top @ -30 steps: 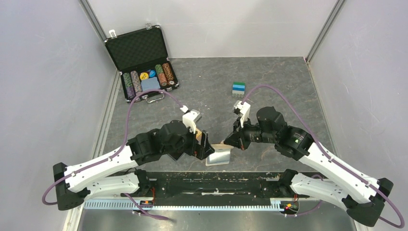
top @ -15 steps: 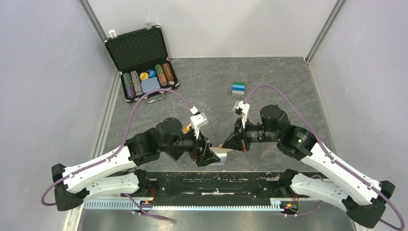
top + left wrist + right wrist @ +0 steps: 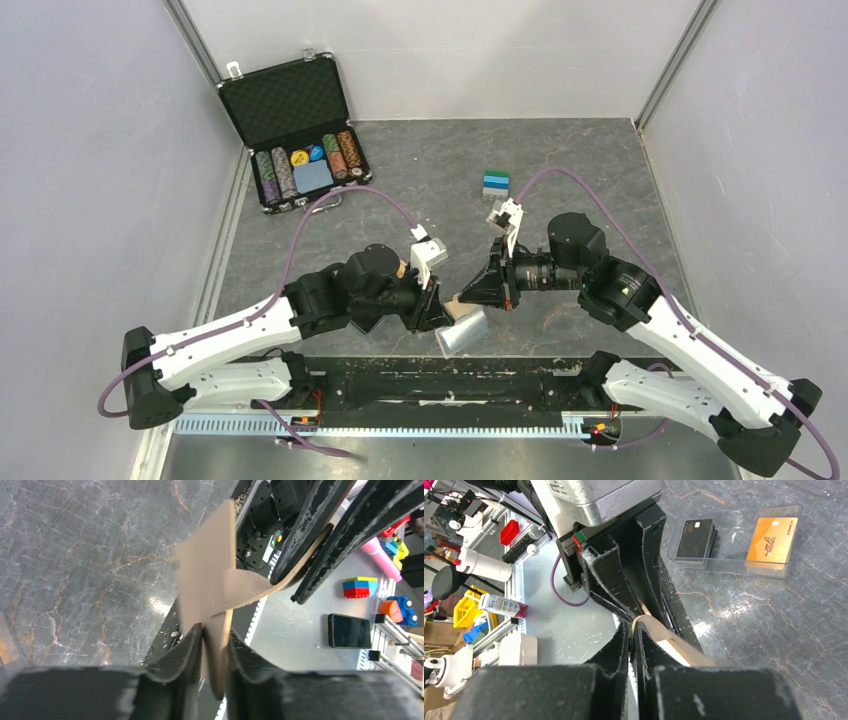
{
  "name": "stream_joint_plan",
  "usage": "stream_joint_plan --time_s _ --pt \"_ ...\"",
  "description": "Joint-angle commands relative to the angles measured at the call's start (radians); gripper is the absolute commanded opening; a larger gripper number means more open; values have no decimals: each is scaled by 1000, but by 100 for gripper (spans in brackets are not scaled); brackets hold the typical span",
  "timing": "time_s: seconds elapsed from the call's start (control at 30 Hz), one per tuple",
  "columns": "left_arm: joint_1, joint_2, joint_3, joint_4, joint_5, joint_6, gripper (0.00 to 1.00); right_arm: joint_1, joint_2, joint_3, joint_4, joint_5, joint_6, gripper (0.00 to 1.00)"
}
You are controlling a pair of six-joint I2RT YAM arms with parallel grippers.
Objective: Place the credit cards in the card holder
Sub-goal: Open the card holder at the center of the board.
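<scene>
The tan card holder (image 3: 207, 575) hangs between both grippers well above the table's near edge; in the top view it shows as a pale flap (image 3: 462, 326). My left gripper (image 3: 215, 652) is shut on the lower edge of its body. My right gripper (image 3: 633, 636) is shut on the end of its curved snap strap (image 3: 669, 639). The right fingers (image 3: 305, 540) show in the left wrist view pinching that strap. A dark stack of credit cards (image 3: 696, 537) lies in a clear tray (image 3: 734, 566) on the table, apart from both grippers.
An orange VIP card sits in the same clear tray. An open black chip case (image 3: 295, 130) stands at the back left. A small stack of coloured blocks (image 3: 496, 185) sits mid-table behind the right gripper. The table's near edge and rail (image 3: 400, 425) lie well below the holder.
My left gripper, wide open a second ago, has closed onto the card holder's body. My left gripper shifted slightly right and the holder tilted up off the table.
</scene>
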Motion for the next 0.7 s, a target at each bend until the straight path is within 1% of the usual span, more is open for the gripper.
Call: stream_joint_plan --time_s 0.0,0.03,0.07,0.13,0.3,0.37,0.4,0.57,0.67 --pt "5 -11 9 -2 -40 2 18 -17 -14 22 59 -11 24 5" --pt "4 -22 7 -4 -49 -4 13 -22 -17 15 57 -10 17 11" --pt "3 -34 4 -4 -56 -10 8 -28 -20 9 53 -10 8 21" --pt "3 -56 1 -7 -60 -19 3 -37 -32 1 41 -7 -21 36" --pt "4 -84 -1 -13 1 -37 2 -46 -64 -3 -9 -9 -107 82" --pt "5 -82 2 -13 44 -41 2 -46 -72 -13 -15 -31 -133 95" --pt "4 -79 5 -13 64 -42 2 -46 -75 -20 -17 -51 -143 98" --pt "4 -55 20 -3 174 -47 2 -45 -61 -49 -23 -125 -181 98" --pt "4 -41 30 0 216 -52 2 -46 -55 -80 11 -197 -175 98"
